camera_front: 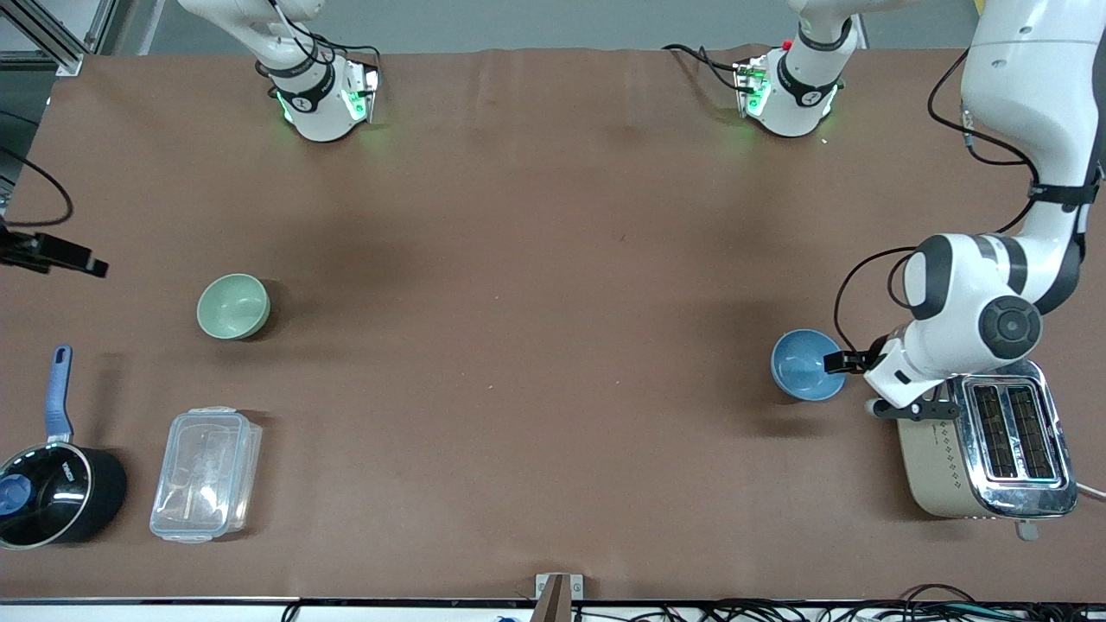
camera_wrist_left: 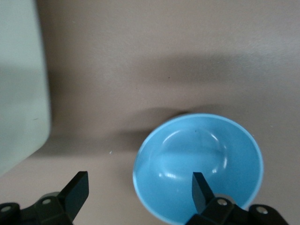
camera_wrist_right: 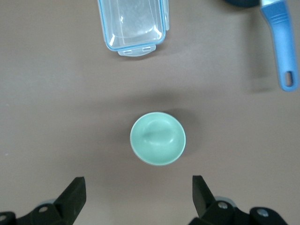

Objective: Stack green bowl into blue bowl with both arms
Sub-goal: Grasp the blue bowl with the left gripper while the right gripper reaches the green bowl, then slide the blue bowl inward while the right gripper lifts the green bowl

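Note:
The blue bowl (camera_front: 807,365) stands upright near the left arm's end of the table, beside the toaster. My left gripper (camera_front: 841,362) is low at the bowl's rim on the toaster side. In the left wrist view the left gripper (camera_wrist_left: 139,192) is open, with one finger over the inside of the blue bowl (camera_wrist_left: 199,164) and the other outside it, touching nothing that I can see. The green bowl (camera_front: 233,306) stands upright and empty toward the right arm's end. My right gripper (camera_wrist_right: 138,199) is open and empty, high above the green bowl (camera_wrist_right: 158,138); it shows at the left edge of the front view.
A toaster (camera_front: 985,453) stands close to the blue bowl, under the left arm's wrist. A clear plastic container (camera_front: 206,473) and a black saucepan (camera_front: 54,492) with a blue handle lie nearer the front camera than the green bowl. My right gripper (camera_front: 52,251) juts in at the table's edge.

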{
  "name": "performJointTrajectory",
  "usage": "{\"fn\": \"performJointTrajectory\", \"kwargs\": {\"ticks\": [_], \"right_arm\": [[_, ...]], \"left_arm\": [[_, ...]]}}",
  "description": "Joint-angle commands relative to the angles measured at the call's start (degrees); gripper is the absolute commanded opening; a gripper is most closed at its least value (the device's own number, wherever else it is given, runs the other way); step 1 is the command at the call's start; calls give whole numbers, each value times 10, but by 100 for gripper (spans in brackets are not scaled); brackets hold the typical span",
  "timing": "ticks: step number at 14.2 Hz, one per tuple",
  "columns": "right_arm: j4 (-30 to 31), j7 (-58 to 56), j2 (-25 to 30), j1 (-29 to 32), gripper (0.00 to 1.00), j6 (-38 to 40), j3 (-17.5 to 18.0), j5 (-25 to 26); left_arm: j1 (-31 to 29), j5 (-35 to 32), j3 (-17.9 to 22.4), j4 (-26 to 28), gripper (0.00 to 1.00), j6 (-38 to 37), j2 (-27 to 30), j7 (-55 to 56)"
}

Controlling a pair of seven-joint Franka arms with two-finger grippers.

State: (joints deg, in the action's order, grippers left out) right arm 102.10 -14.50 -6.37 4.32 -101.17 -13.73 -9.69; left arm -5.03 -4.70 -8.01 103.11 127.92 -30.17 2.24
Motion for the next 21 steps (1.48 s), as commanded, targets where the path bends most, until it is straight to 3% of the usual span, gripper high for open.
{"fn": "performJointTrajectory", "kwargs": {"ticks": [1, 5, 9, 14, 18, 19, 20, 21], "right_arm": [[62, -62, -26, 10, 100, -74, -7, -46], [107, -155, -93, 14, 100, -140, -30, -129], [119, -257, -154, 17, 99, -150, -58, -197], [138, -272, -184, 25, 95, -174, -59, -223], [152, -299, -208, 25, 89, -175, -60, -263], [153, -301, -208, 25, 84, -175, -59, -265], [153, -302, -208, 25, 68, -175, -59, -265], [153, -302, -209, 25, 43, -175, -59, -265]], "left_arm": [[-9, -8, -2, 30, 73, 45, -5, 0], [-9, -8, -2, 30, 31, 51, -20, 0], [3, -7, -11, 23, 4, 55, -19, 0], [14, -2, -90, -6, 0, 49, -16, 98], [112, -6, -97, -23, 0, 48, -16, 250], [141, -7, -97, -30, 0, 48, -17, 292], [175, -8, -96, -46, 0, 49, -23, 338], [198, -8, -96, -58, 0, 49, -33, 374]]}}
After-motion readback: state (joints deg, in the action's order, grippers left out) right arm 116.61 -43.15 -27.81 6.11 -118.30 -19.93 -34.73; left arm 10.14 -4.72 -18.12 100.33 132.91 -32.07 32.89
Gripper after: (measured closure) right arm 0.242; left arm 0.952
